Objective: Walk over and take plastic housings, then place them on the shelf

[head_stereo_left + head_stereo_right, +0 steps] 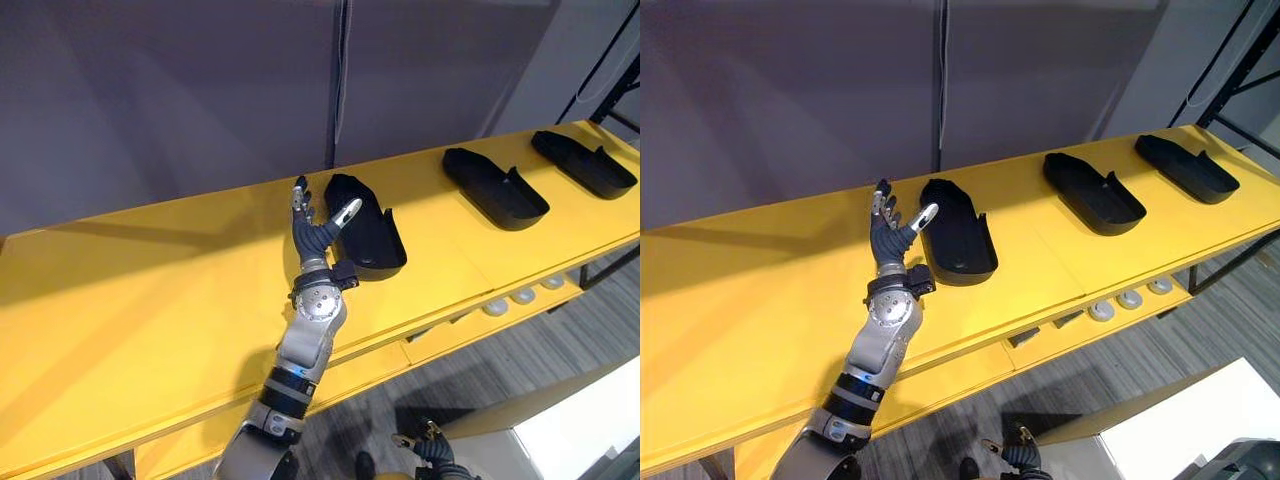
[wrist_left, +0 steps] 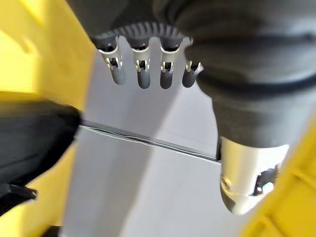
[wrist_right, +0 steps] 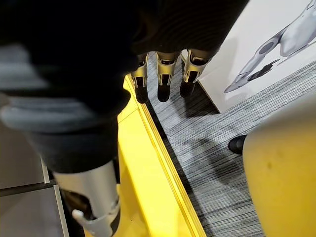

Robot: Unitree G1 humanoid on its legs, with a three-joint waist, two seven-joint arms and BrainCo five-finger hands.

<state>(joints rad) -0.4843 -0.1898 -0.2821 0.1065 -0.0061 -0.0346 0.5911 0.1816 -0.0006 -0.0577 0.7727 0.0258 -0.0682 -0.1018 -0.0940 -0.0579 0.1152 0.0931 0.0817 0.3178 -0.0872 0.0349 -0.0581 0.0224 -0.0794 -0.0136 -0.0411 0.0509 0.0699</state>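
Left eye view gives me the yellow shelf point(image 1: 150, 300) running across the frame, and I place everything against it. My left hand point(image 1: 315, 230) is raised over the shelf's middle with its fingers spread and straight, gripping nothing. The nearest plastic housing point(image 1: 365, 235), a black shell lying open side up, sits on the shelf just beside that hand, on its thumb side. The thumb tip points at the housing's near rim; I cannot tell whether it touches. In the left wrist view the same housing shows as a dark shape off to one side of the straight fingers point(image 2: 143, 74), apart from them.

Further along the shelf, well apart from the hand, lie a second housing point(image 1: 495, 188) and, near the shelf's far end, a third housing point(image 1: 585, 163), both black and open side up.

My right hand point(image 1: 430, 445) hangs low, below the shelf's front edge; its wrist view shows relaxed fingers point(image 3: 163, 81) holding nothing over the floor.

Behind the shelf stands a plain grey wall point(image 1: 180, 90). Under the shelf's front edge sit a few small pale round parts point(image 1: 520, 297). Below the shelf lies grey striped carpet point(image 1: 520, 370), with a white panel point(image 1: 580, 430) on it.
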